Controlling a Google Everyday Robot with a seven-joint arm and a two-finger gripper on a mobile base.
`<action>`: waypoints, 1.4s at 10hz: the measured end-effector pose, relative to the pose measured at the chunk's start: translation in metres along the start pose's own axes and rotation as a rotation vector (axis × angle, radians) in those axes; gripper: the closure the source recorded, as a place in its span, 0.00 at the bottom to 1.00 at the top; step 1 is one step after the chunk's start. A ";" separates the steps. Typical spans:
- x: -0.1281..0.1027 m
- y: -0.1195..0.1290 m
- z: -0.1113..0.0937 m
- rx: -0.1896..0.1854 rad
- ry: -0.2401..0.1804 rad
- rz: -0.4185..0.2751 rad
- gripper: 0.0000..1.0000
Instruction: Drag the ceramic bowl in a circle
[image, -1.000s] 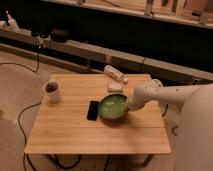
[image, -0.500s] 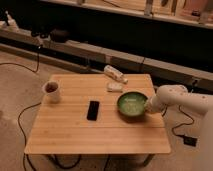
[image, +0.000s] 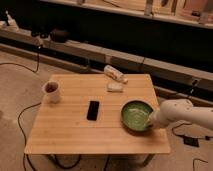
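The green ceramic bowl (image: 135, 115) sits on the right part of the wooden table (image: 75, 135), about midway between the front and back edges. It is round and shallow, with a darker rim and a pale mottled inside. My gripper (image: 150, 123) is at the bowl's right rim, at the end of the white arm (image: 182, 111), which reaches in from the right. The gripper touches or overlaps the rim.
A small white mug (image: 51, 92) with dark contents stands at the table's left. A black phone (image: 93, 110) lies near the middle. Two white objects (image: 114, 75) lie at the back edge. Cables run over the floor, and a long low bench runs along the back.
The bowl has moved from the table's middle, beside the phone, to the right, then toward the front edge. The arm has drawn back to the right with it.
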 end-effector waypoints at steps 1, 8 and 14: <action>-0.017 -0.016 -0.003 0.017 -0.009 -0.046 0.86; -0.002 -0.152 0.010 0.084 0.011 -0.217 0.86; 0.095 -0.119 -0.001 0.067 0.077 -0.049 0.86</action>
